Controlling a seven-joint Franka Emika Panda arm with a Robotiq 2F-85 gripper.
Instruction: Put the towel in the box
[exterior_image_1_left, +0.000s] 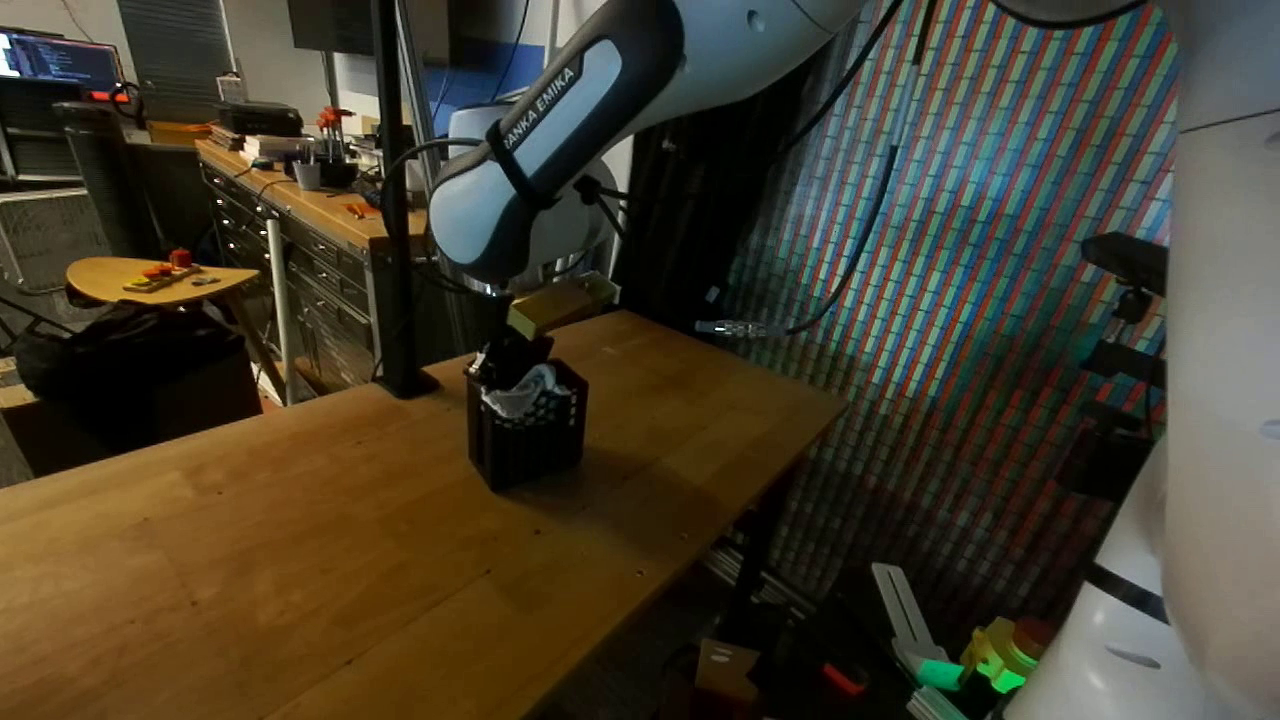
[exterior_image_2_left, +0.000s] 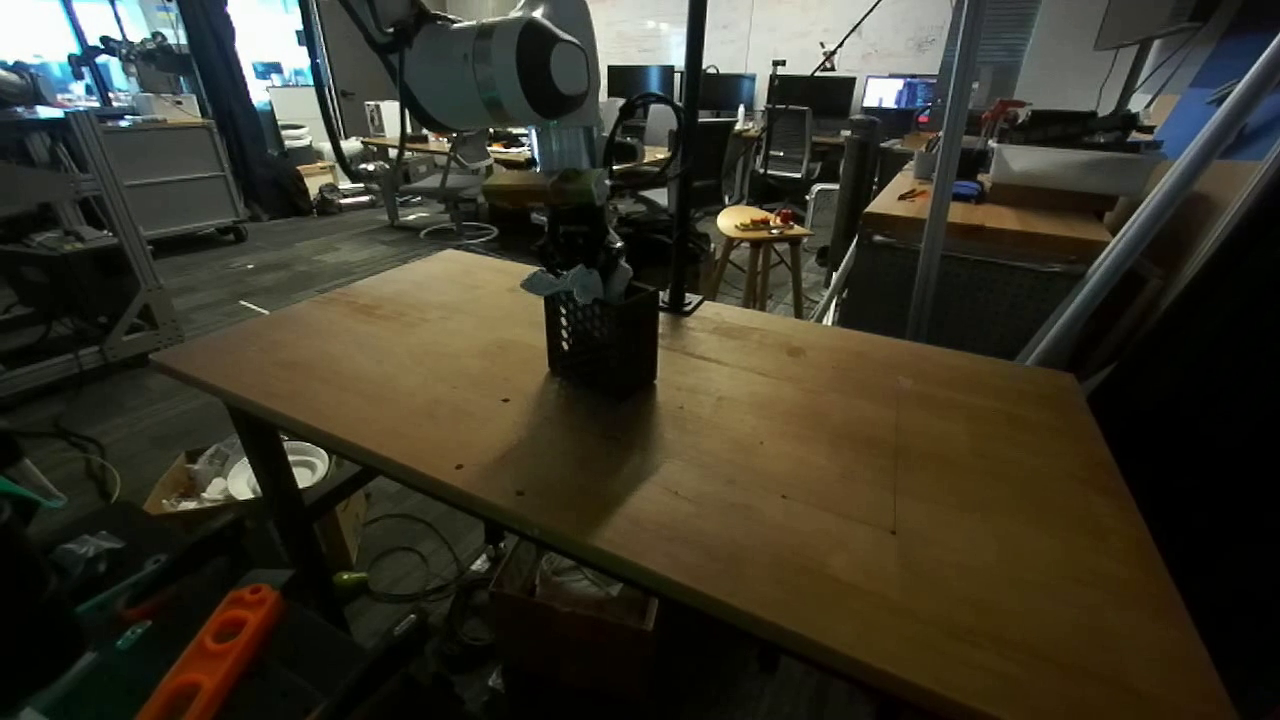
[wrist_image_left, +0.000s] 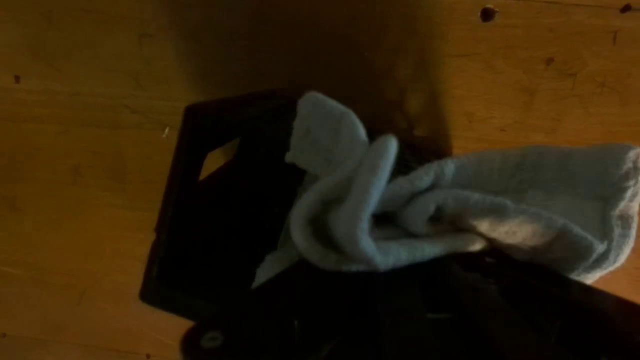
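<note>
Pale grey, the towel (wrist_image_left: 345, 215) sits bunched at the mouth of the box (exterior_image_2_left: 615, 345), part of it over the hollow and part of it past the rim. Your gripper (exterior_image_2_left: 585, 260) is clenched on it, jaws drawn together, pointing down at the box. How deep the tips reach, you cannot tell from these angles. In the wrist view you see the towel folded into tight loops right against the gripper; one end juts out to the right over the surface (exterior_image_2_left: 850, 470), past the box, while the box's dark inside shows to the left, a hole in its side letting the wood through.

The box is black, stands upright on the surface and has rows of holes in its sides; near it you have the foot of a black post (exterior_image_1_left: 398, 320) that rises from the surface's edge. In an exterior view you see the towel (exterior_image_2_left: 548, 283) stick out sideways over the rim. Your arm (exterior_image_1_left: 560, 120) bends down from above, a yellowish block (exterior_image_1_left: 560, 303) at its wrist. Off beyond the surface you have a stool (exterior_image_1_left: 105, 273) with small bright pieces (exterior_image_1_left: 180, 258) on it, and a drawer unit (exterior_image_1_left: 335, 300). A plug (exterior_image_1_left: 742, 328) hangs in front of a backdrop (exterior_image_1_left: 960, 330) banded in red, green and blue.
</note>
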